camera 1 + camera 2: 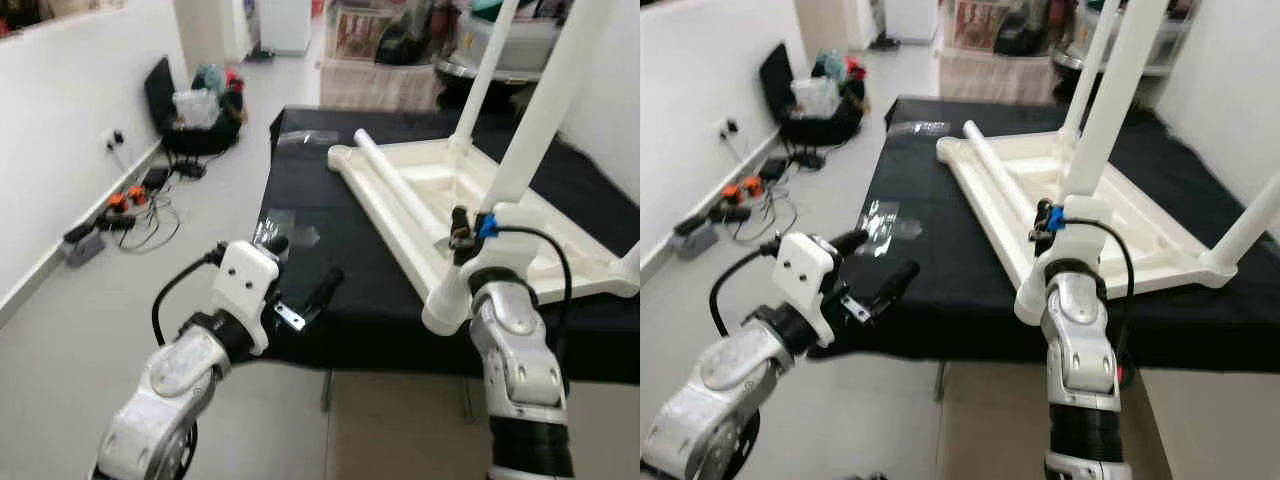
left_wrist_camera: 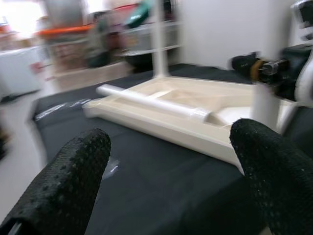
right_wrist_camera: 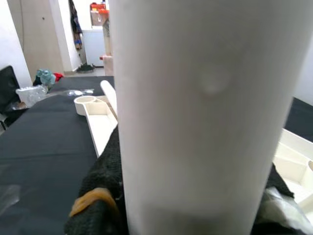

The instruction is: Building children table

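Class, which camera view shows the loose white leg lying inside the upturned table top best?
The left eye view: the loose leg lies unobstructed along the table top. The right eye view shows the same; the left wrist view shows it blurred between the open fingers; the right wrist view shows just its tip.

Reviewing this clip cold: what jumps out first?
The upside-down white tabletop lies on the black-covered table, legs pointing up. The right gripper is closed around the near white leg at its base. The left gripper hangs open over the table's near edge, holding nothing.
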Available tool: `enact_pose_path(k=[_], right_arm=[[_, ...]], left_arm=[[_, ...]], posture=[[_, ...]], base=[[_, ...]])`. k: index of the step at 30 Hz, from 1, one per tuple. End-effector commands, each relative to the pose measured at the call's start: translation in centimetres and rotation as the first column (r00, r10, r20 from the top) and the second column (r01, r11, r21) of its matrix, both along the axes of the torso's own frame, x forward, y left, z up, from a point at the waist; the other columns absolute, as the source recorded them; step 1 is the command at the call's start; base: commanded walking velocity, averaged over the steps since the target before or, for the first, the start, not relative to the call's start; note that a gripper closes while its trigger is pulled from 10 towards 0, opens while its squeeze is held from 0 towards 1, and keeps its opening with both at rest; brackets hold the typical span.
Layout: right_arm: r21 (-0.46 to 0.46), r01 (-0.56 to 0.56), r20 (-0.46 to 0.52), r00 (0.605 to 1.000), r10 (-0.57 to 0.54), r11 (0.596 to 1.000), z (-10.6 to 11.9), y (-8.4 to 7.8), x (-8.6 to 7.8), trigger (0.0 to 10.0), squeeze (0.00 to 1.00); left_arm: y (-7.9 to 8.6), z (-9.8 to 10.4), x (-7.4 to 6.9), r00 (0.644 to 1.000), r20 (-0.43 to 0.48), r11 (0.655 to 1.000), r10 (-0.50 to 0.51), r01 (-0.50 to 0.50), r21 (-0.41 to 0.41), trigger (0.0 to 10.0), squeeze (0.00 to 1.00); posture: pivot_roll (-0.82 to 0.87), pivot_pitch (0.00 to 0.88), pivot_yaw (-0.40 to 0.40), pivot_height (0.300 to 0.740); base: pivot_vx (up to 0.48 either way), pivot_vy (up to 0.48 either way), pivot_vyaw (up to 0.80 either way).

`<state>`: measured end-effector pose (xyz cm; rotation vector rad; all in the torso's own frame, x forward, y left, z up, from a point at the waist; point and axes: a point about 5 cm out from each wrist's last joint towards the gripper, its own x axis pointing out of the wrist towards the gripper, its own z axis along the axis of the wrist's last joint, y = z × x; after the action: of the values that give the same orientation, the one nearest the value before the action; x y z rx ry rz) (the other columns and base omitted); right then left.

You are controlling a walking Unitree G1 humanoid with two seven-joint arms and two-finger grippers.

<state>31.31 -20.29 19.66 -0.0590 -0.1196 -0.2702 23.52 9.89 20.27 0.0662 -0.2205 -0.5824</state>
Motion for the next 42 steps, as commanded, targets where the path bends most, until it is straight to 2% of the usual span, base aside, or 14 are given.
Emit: enact_pose_path(k=[1, 4, 5, 21, 27, 30, 33, 37, 42], right_arm=[[-0.01, -0.054, -0.018, 0.998, 0.054, 0.998, -0.6, 1.2, 0.2, 10.0, 1.0], [-0.006, -0.053, -0.014, 0.998, 0.053, 0.999, -0.7, 1.2, 0.2, 10.0, 1.0], [-0.018, -0.056, -0.015, 0.998, 0.056, 0.998, -0.6, 1.3, 0.3, 10.0, 0.0], [-0.041, -0.111, -0.027, 0.994, 0.11, 0.993, -0.5, 2.3, 1.3, 10.0, 0.0], [-0.018, -0.18, 0.028, 0.983, 0.18, 0.984, -0.3, 2.9, 0.9, 10.0, 0.0], [-0.031, -0.218, 0.032, 0.975, 0.219, 0.975, -0.1, 3.4, 0.9, 10.0, 0.0], [-0.021, -0.215, 0.042, 0.976, 0.215, 0.976, 0.0, 3.4, 0.8, 10.0, 0.0], [-0.022, -0.233, 0.057, 0.971, 0.234, 0.972, 0.2, 3.6, 0.8, 10.0, 0.0], [-0.031, -0.308, 0.063, 0.949, 0.309, 0.951, 0.4, 4.5, 0.7, 10.0, 0.0]], left_arm=[[0.0, -0.1, 0.2, 1.0, -0.001, 1.0, 0.006, -0.006, 0.016, 10.0, 0.0], [0.0, -0.1, 0.2, 1.0, -0.001, 1.0, 0.007, -0.007, 0.016, 10.0, 0.0], [0.0, -0.1, 0.2, 1.0, -0.002, 1.0, 0.006, -0.006, 0.014, 10.0, 0.0], [-0.1, -0.2, 0.1, 1.0, -0.008, 1.0, 0.007, -0.007, 0.009, 10.0, 0.0], [-0.3, -0.4, 0.0, 1.0, -0.015, 1.0, 0.0, 0.0, 0.006, 10.0, 0.0], [-0.5, -0.5, -0.2, 1.0, -0.02, 1.0, -0.005, 0.005, 0.004, 10.0, 0.0], [-0.5, -0.6, -0.2, 1.0, -0.021, 1.0, -0.007, 0.007, 0.003, 10.0, 0.0], [-0.6, -0.6, -0.2, 1.0, -0.02, 1.0, -0.009, 0.009, 0.002, 10.0, 0.0], [-0.7, -0.6, -0.2, 1.0, -0.017, 1.0, -0.008, 0.008, 0.002, 10.0, 0.0]], posture=[[0.04, 0.07, -0.023, 0.74], [0.04, 0.07, -0.023, 0.74], [0.04, 0.07, -0.024, 0.74], [0.04, 0.069, -0.025, 0.74], [0.04, 0.066, -0.025, 0.74], [0.03, 0.063, -0.024, 0.74], [0.03, 0.057, -0.022, 0.74], [0.03, 0.051, -0.022, 0.74], [0.03, 0.046, -0.024, 0.74]], base=[[0.0, 0.0, 0.0], [0.0, 0.0, 0.0], [0.0, 0.0, 0.0], [0.0, 0.0, 0.0], [0.0, 0.0, 0.0], [0.0, 0.0, -0.27], [0.0, 0.0, -0.8], [0.0, 0.0, 0.0], [0.0, 0.0, 0.0]])
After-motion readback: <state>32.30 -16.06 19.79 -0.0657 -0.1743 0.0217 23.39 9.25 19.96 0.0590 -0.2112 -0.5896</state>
